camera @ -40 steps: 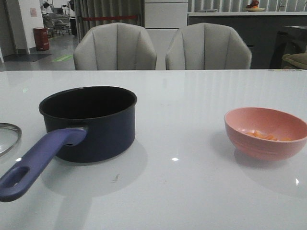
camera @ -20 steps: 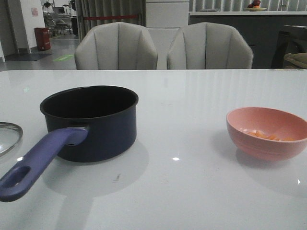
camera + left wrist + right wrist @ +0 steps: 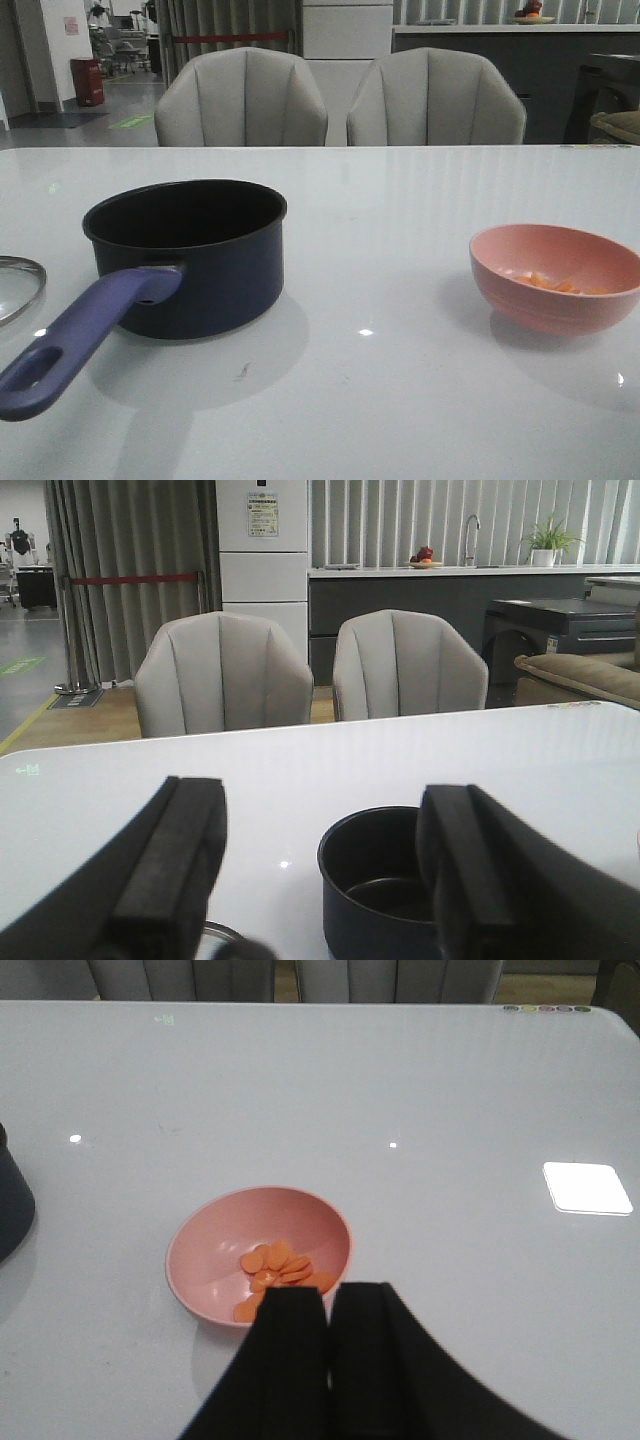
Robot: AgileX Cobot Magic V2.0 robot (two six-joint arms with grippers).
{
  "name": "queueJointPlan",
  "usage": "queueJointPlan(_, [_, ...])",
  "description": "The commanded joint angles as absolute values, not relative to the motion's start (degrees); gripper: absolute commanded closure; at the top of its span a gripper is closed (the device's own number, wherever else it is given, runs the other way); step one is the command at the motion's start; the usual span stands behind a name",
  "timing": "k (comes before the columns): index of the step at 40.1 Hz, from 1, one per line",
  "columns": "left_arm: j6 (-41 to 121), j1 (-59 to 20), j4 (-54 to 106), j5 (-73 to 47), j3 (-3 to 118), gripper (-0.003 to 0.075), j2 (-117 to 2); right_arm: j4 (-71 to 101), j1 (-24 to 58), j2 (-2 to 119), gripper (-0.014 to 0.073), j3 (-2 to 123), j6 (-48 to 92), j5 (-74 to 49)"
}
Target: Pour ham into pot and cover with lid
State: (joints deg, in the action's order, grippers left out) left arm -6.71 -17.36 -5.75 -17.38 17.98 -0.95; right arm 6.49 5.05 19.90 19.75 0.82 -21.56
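We saw the pot [image 3: 186, 256] sitting open on the white table [image 3: 400, 400], its handle [image 3: 75, 340] pointing toward us, the lid [image 3: 18, 285] just beside it at the left edge. The ham [image 3: 278, 1272] lay in the pink bowl [image 3: 205, 1260], well apart to the right. The left gripper [image 3: 320, 880] hung spread wide short of the pot; the right gripper [image 3: 330, 1360] was pressed together short of the bowl, empty.

The left gripper [image 3: 320, 880] holds its two black fingers [image 3: 170, 870] wide apart, jaws parted. The right gripper [image 3: 330, 1350] has its black fingers [image 3: 290, 1360] pressed together, only a thin seam between them
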Motion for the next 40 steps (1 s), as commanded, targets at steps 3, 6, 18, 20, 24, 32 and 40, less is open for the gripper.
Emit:
queueJointPlan(3, [-7.22, -17.71, -5.2, -12.9, 19.54, 0.0265, -1.79, 6.41, 5.05, 22.39, 0.0442, 22.41, 1.44, -17.17])
queueJointPlan(6, [-7.22, -17.71, -5.2, -12.9, 19.54, 0.0265, -1.79, 6.41, 5.05, 24.59, 0.0404, 23.6, 1.38, -18.31])
queueJointPlan(18, [-7.22, -17.71, -5.2, -12.38, 19.54, 0.0265, -1.79, 6.46, 5.05, 43.24, 0.0068, 33.05, 0.46, -20.93])
queueJointPlan(20, [-7.22, -17.71, -5.2, -12.38, 19.54, 0.0265, -1.79, 6.46, 5.05, 46.41, 0.0068, 35.3, 0.0, -21.2])
queueJointPlan(24, [-7.22, -17.71, -5.2, -12.38, 19.54, 0.0265, -1.79, 6.46, 4.41, 53.76, 0.0068, 39.84, -1.26, -23.86])
queueJointPlan(32, [-7.22, -17.71, -5.2, -12.38, 19.54, 0.0265, -1.79, 6.46, 1.59, 68.87, 0.0068, 49.07, -1.26, -29.6])
queueJointPlan(40, [-7.22, -17.71, -5.2, -12.38, 19.54, 0.0265, -1.79, 6.46, 0.76, 81.01, 0.0068, 56.02, -1.26, -31.36])
